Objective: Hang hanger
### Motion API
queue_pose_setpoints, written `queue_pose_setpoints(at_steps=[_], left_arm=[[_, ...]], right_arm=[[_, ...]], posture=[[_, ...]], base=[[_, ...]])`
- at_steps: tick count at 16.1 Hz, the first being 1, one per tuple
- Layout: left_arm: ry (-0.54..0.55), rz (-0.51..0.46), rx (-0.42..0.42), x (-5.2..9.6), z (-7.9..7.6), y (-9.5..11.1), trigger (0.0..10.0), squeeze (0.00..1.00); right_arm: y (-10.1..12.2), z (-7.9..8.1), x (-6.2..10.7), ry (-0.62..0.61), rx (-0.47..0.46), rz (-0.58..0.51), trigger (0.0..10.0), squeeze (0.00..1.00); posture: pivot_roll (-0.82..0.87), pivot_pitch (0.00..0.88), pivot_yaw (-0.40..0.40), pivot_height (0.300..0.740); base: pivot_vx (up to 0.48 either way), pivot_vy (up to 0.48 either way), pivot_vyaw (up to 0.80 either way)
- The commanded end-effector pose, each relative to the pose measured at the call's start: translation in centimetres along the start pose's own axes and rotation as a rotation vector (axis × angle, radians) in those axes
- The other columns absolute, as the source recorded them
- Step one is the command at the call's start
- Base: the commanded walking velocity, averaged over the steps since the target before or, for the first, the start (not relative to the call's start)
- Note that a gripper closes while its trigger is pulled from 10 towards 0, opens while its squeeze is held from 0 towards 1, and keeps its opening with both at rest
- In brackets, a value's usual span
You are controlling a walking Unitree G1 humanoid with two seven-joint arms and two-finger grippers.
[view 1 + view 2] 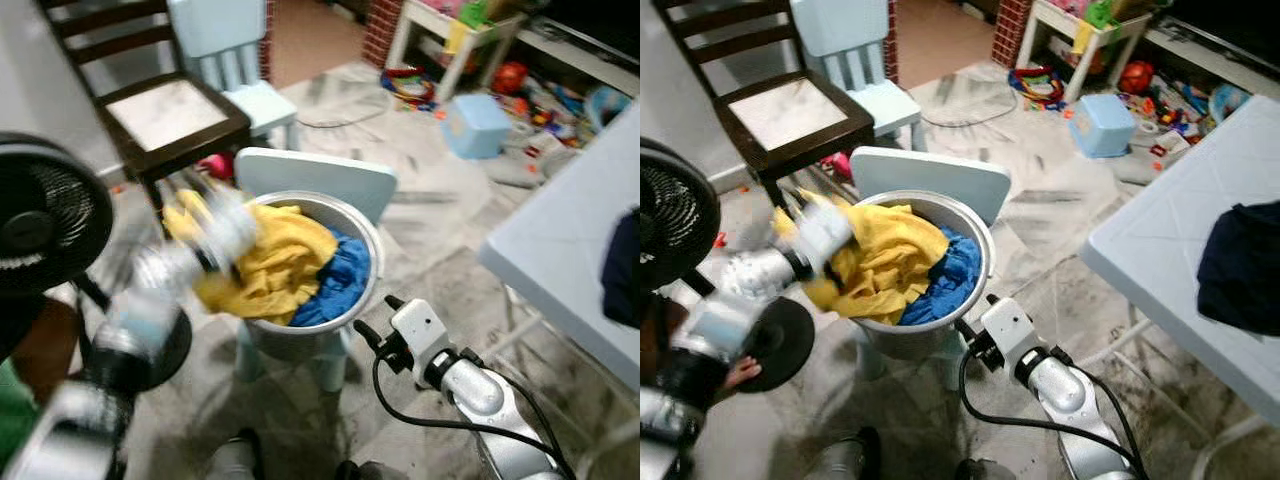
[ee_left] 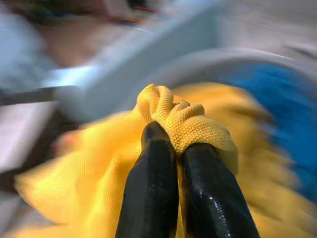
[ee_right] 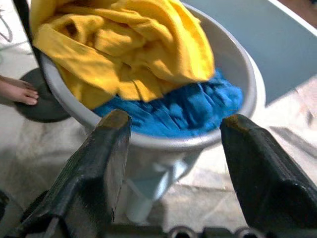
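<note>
A grey basin (image 1: pixel 373 250) stands on a small light-blue chair (image 1: pixel 315 172). A yellow cloth (image 1: pixel 275 255) is heaped in it over a blue cloth (image 1: pixel 340 280). My left gripper (image 2: pixel 171 136), blurred in the eye views, is at the basin's left rim, shut on a bunched fold of the yellow cloth (image 2: pixel 183 121). My right gripper (image 1: pixel 378 316) hovers just outside the basin's near right side, open, with nothing between its fingers (image 3: pixel 111 148). I see no hanger.
A dark wooden chair (image 1: pixel 170 110) and a second light-blue chair (image 1: pixel 235 60) stand behind the basin. A black fan (image 1: pixel 45 215) is at the left, a person's bare foot (image 3: pixel 17 91) by its base. A white table (image 1: pixel 570 250) holding a dark garment (image 1: pixel 1245 265) is right; toys litter the far floor.
</note>
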State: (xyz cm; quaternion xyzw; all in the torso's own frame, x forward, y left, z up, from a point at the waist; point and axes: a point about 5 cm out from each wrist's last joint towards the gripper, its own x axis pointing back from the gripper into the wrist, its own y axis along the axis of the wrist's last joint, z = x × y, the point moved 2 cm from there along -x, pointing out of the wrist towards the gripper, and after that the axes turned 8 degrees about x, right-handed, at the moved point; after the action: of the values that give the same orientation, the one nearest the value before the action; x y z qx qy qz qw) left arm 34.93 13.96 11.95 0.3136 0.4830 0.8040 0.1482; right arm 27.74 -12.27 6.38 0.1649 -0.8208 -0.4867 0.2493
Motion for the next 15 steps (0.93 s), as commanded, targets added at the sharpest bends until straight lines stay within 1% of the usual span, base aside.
queue_pose_setpoints(at_steps=[1,2,3,4,5,6,7,8,9,10,11,12,13,15], left_arm=[[-0.160,0.042,-0.032,0.1,-2.5,-0.6,0.0,0.00],[-0.209,0.068,-0.032,0.4,-3.3,-1.4,0.0,0.00],[-0.246,0.088,-0.029,0.7,-3.7,-1.9,0.0,0.00],[-0.266,0.117,-0.043,1.0,-4.0,-2.7,0.0,0.00],[-0.259,0.134,-0.050,1.0,-4.0,-3.0,0.0,0.00],[-0.243,0.136,-0.041,1.0,-3.9,-3.2,1.4,0.00],[-0.209,0.130,-0.016,1.0,-3.6,-3.1,2.5,0.00],[-0.170,0.129,-0.004,0.9,-3.2,-3.0,0.2,0.00],[-0.145,0.128,-0.001,0.9,-3.0,-3.0,0.0,0.00],[-0.117,0.125,0.025,0.9,-2.9,-3.0,0.0,0.00],[-0.115,0.125,0.020,0.8,-3.1,-3.1,0.0,0.00],[-0.095,0.124,0.012,0.7,-3.2,-3.1,3.2,0.00],[-0.020,0.116,0.041,0.5,-2.6,-3.1,10.0,0.00],[0.131,0.083,0.140,0.4,-0.7,-2.7,10.0,0.00]], right_arm=[[-0.2,-0.3,0.4,-0.014,0.002,0.009,10.0,0.00],[-0.3,-0.2,0.5,-0.012,0.002,0.012,10.0,0.00],[-0.3,-0.2,0.5,-0.010,0.002,0.013,10.0,0.00],[-0.3,-0.2,0.4,-0.007,0.003,0.012,10.0,0.00],[-0.2,-0.1,0.2,-0.005,0.003,0.010,10.0,0.00],[-0.1,0.0,0.1,-0.003,0.003,0.007,10.0,0.00],[0.0,0.0,0.0,-0.002,0.003,0.006,10.0,0.00],[-0.1,0.0,0.0,-0.001,0.005,0.006,10.0,0.00],[-0.1,-0.1,0.1,-0.001,0.006,0.007,10.0,0.00],[-0.1,-0.1,0.1,-0.002,0.008,0.008,10.0,0.00],[-0.2,-0.1,0.1,-0.003,0.009,0.009,10.0,0.00],[-0.2,-0.2,0.1,-0.004,0.009,0.009,10.0,0.00],[-0.2,-0.2,0.1,-0.005,0.010,0.009,10.0,0.00],[-0.1,-0.2,0.1,-0.004,0.010,0.008,10.0,0.00]], posture=[[0.01,0.154,-0.078,0.740],[0.01,0.154,-0.078,0.740],[0.01,0.156,-0.082,0.740],[0.01,0.156,-0.083,0.740],[0.02,0.156,-0.084,0.740],[0.02,0.156,-0.084,0.740],[0.02,0.155,-0.087,0.740],[0.02,0.156,-0.087,0.740],[0.01,0.156,-0.088,0.740],[0.01,0.155,-0.087,0.740],[0.01,0.155,-0.087,0.740],[0.01,0.155,-0.087,0.740],[0.01,0.154,-0.088,0.740],[0.01,0.154,-0.089,0.740]], base=[[0.000,0.000,0.00],[0.000,0.000,0.00],[0.000,0.000,0.00],[0.000,0.000,0.00],[0.000,0.000,0.00],[0.000,0.000,0.00],[0.000,0.000,0.00],[0.000,0.000,0.00],[0.000,0.000,0.00],[0.000,0.000,0.00],[0.000,0.000,0.00],[0.000,0.000,0.00],[0.000,0.000,0.00],[0.000,0.000,0.00]])
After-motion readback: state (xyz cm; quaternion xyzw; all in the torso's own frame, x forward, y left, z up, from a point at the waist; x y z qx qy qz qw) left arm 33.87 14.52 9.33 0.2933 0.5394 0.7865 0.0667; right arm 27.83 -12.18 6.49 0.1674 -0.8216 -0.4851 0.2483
